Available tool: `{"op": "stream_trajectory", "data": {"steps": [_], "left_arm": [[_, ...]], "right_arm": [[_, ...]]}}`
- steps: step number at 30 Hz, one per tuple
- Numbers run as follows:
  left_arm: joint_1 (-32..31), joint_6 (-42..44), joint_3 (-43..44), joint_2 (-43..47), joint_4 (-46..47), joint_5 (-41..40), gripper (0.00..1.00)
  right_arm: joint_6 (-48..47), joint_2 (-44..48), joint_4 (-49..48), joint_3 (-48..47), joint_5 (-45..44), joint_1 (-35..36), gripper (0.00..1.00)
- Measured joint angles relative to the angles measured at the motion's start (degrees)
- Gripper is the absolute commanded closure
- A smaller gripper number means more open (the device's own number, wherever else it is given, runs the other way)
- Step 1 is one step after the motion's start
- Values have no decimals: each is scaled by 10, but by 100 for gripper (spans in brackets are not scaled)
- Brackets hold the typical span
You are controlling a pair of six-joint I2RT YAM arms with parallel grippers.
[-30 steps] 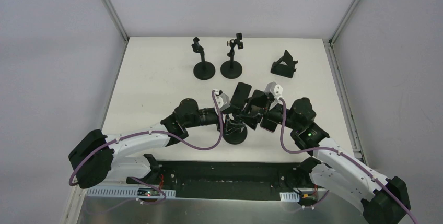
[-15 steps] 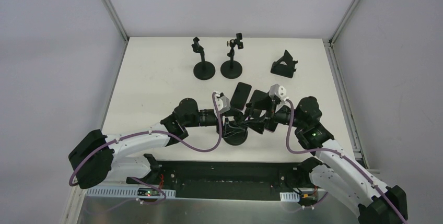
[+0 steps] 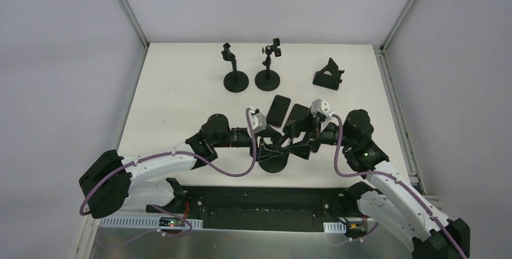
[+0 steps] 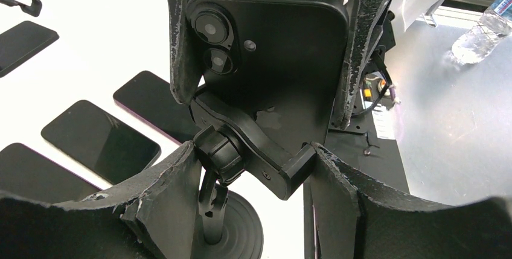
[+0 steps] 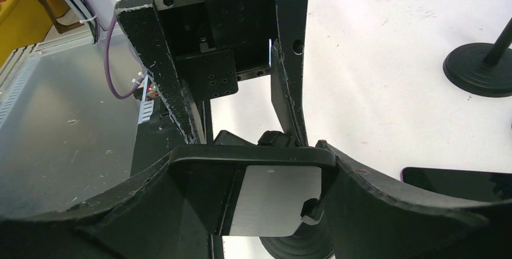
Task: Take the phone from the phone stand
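The black phone (image 4: 284, 60) shows its back and camera lenses in the left wrist view, still lying against the phone stand's clamp (image 4: 265, 159). My right gripper (image 5: 250, 153) is shut on the phone (image 5: 275, 201) across its width; a clamp hook (image 5: 311, 207) laps over the screen edge. My left gripper (image 4: 253, 159) is shut on the stand's clamp bracket and ball joint, above the pole and round base (image 4: 238, 235). From above, both grippers meet over the stand base (image 3: 272, 161), left gripper (image 3: 270, 144) facing right gripper (image 3: 300, 144).
Two loose phones (image 3: 279, 109) (image 3: 297, 116) lie flat just behind the grippers. Two pole stands (image 3: 235, 79) (image 3: 267, 78) and a folding stand (image 3: 329, 75) sit at the back. A water bottle (image 4: 483, 29) lies off the table's near side.
My right arm has moved its gripper a little toward the table's near side and turned it, keeping the phone nearly level with the clamp. The left arm has barely moved.
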State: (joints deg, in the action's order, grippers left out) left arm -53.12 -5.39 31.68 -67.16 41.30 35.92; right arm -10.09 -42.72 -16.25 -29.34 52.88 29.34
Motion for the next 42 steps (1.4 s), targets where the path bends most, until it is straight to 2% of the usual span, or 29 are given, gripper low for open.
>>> {"op": "stream_trajectory", "data": {"steps": [7, 14, 27, 42], "left_arm": [[0, -2, 0, 0, -1, -10, 100], [0, -1, 4, 0, -12, -24, 100], [3, 23, 7, 37, -78, -125, 100], [19, 59, 11, 89, -165, -237, 100]], "right_arm": [[-1, 0, 25, -13, 8, 1, 100], [-16, 0, 94, -35, 25, 14, 100], [-17, 12, 169, -76, 89, 45, 100], [10, 22, 174, -90, 123, 67, 100]]}}
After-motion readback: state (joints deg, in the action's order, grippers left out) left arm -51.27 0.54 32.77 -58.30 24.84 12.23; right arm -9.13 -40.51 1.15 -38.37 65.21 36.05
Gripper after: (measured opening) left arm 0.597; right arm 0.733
